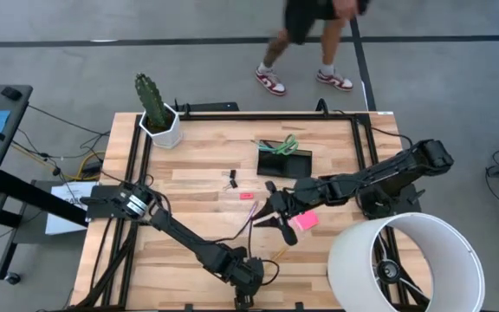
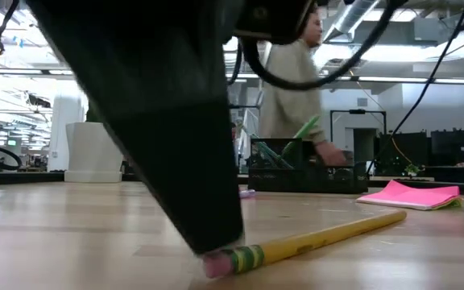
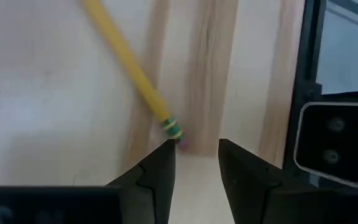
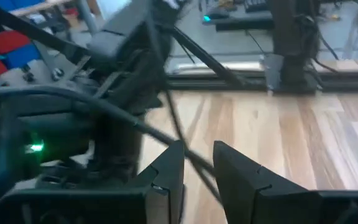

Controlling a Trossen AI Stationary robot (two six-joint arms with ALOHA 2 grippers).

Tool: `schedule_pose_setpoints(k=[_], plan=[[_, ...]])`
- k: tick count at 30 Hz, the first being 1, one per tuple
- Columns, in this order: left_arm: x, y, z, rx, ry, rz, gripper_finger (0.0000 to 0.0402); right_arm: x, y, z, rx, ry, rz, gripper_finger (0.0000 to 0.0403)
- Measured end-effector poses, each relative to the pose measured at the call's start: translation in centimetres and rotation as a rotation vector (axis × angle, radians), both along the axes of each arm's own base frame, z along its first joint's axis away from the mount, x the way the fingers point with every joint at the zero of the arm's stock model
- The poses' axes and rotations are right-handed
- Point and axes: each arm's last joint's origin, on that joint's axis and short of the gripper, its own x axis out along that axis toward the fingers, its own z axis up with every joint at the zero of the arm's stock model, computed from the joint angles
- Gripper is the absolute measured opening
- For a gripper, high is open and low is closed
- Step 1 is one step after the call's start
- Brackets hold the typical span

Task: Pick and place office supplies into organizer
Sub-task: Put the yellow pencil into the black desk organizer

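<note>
From above, a wooden tabletop carries a black organizer toward the far side, with green-handled scissors already standing in it. A potted cactus sits at the far left corner and a white lampshade at the near right. The left gripper is low at the near edge, beside a yellow pencil. The right gripper reaches to mid-table, holding nothing, with a pink sticky pad just beside it. A small pink eraser and a black binder clip lie apart, nearer the organizer. A person walks past on the floor beyond. From table height, the left arm's dark bulk fills the near view, its tip touching the pencil's eraser end, the pencil lying flat and running away toward the pad. The left wrist view shows that arm's jaws apart, open on either side of bare wood, with the pencil's eraser end just ahead of one fingertip, not between them. The right wrist view shows its jaws nearly together, with nothing between them. To grasp well, the left gripper probably needs to shift along the pencil toward its middle, straddle it squarely, then close; pinching at the end risks the pencil swinging or rolling off.
</note>
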Motion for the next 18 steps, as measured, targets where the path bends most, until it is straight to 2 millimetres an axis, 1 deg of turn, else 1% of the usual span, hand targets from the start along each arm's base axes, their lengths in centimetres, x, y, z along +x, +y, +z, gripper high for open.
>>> schedule_pose_setpoints(k=[2,4,8,14,16,18], plan=[[0.0,-0.1,-0.4,0.012,0.018,-0.001,0.0114,0.0,-0.3,-0.1,0.001,0.01,-0.026,0.0082],[0.0,-0.1,-0.3,0.03,0.026,0.011,0.0114,0.1,-0.4,-0.1,0.004,0.008,-0.033,0.0082],[0.0,0.5,-0.4,0.074,0.036,0.053,0.0114,0.2,-0.8,0.3,0.036,-0.02,-0.049,0.0082],[0.3,0.9,-0.4,0.057,0.036,0.08,0.0114,0.3,-0.9,0.5,0.05,-0.04,-0.056,0.0082],[0.3,0.8,-0.4,0.058,0.035,0.068,0.0114,0.3,-0.8,0.5,0.056,-0.037,-0.032,0.0082],[0.2,0.8,-0.4,0.05,0.048,0.046,0.0114,0.1,-0.5,0.4,0.078,-0.016,0.07,0.0082]])
